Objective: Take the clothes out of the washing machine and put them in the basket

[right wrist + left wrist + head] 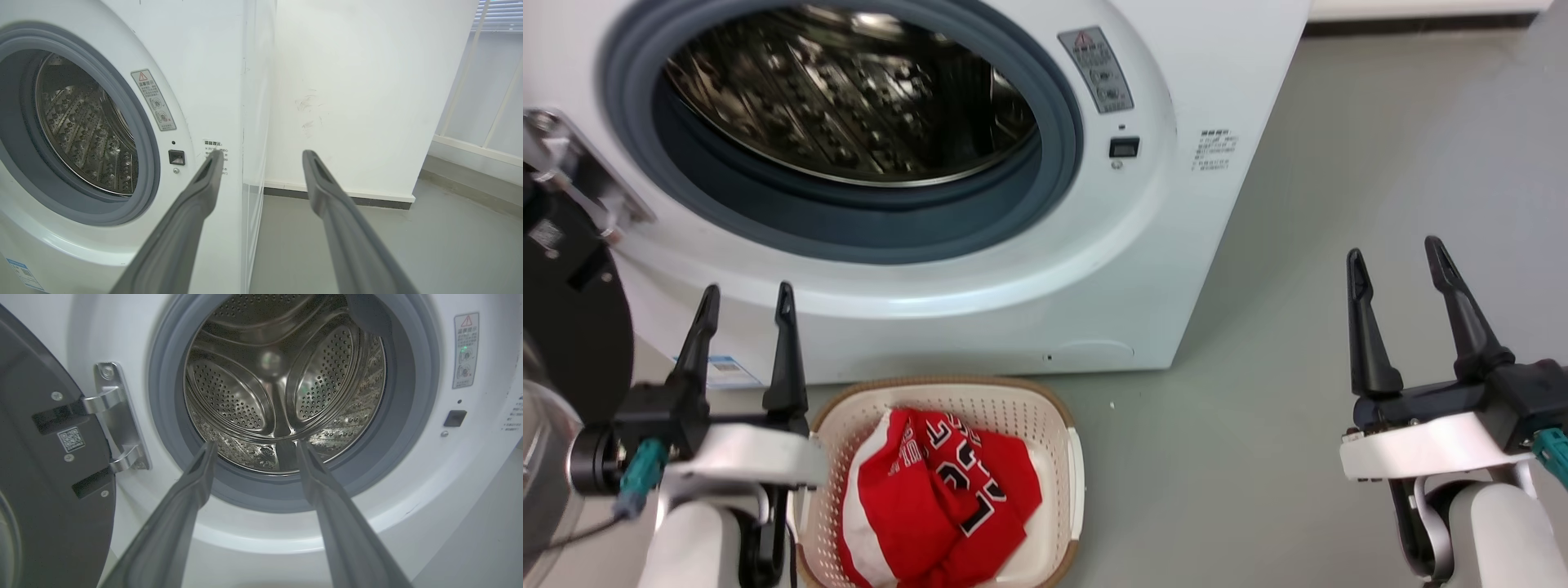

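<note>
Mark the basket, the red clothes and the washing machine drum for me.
basket [988, 407], head view, on its perforated back wall.
red clothes [898, 498], head view, on plain red fabric left of the numbers.
washing machine drum [241, 396], left wrist view, on a perforated steel panel.

the left gripper had two long matt black fingers, broad at the base and tapering to blunt tips. they rose from a boxy black block fixed to a smooth white curved bracket. a teal plug with a thin dark cable hung from the block, next to a round black cap. below was a rounded pale forearm. the right gripper matched it, with its own block, bracket, plug and forearm. seen from the wrist cameras, the fingers' inner faces were dark grey, each with a shallow groove near the tip.
</note>
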Motion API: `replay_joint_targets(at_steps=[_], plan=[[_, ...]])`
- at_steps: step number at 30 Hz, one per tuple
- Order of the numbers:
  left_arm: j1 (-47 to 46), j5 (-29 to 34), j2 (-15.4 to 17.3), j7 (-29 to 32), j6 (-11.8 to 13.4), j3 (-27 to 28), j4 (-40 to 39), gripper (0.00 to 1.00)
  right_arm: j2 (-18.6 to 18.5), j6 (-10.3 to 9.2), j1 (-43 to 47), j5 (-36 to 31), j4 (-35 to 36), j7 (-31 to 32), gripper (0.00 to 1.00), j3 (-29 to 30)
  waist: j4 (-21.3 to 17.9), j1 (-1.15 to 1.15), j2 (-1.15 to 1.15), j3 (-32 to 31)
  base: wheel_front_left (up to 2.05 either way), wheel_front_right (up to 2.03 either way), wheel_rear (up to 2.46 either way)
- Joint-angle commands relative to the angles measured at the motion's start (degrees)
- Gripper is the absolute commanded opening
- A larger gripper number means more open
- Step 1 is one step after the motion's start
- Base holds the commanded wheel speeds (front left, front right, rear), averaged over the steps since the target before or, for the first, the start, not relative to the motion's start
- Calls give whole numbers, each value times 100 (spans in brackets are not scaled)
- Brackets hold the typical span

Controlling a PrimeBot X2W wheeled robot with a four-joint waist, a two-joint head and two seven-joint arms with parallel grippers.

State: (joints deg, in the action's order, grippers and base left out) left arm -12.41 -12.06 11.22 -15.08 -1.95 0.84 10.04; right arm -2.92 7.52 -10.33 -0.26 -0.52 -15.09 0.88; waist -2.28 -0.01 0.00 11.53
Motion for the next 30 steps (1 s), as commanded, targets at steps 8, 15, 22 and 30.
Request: replay_joint_targets(at_steps=[8, 15, 22, 30], plan=[[822, 594, -379, -13, -32, 215, -1018, 100, 8, -6, 383, 163, 58, -11, 100, 64, 31, 1, 0, -472, 0, 0, 0], [1289, 868, -576, -13, 34, 231, -1262, 100, 6, -6, 695, 215, 22, -11, 100, -51, -46, 1, 0, -665, 0, 0, 0], [1547, 938, -678, -13, 38, 255, -1203, 100, 8, -6, 829, 301, 0, -11, 100, -68, -118, 1, 0, -807, 0, 0, 0], [1620, 1029, -730, -13, 88, 271, -1234, 100, 8, -6, 848, 320, -40, -11, 100, -67, -155, 1, 0, -872, 0, 0, 0]])
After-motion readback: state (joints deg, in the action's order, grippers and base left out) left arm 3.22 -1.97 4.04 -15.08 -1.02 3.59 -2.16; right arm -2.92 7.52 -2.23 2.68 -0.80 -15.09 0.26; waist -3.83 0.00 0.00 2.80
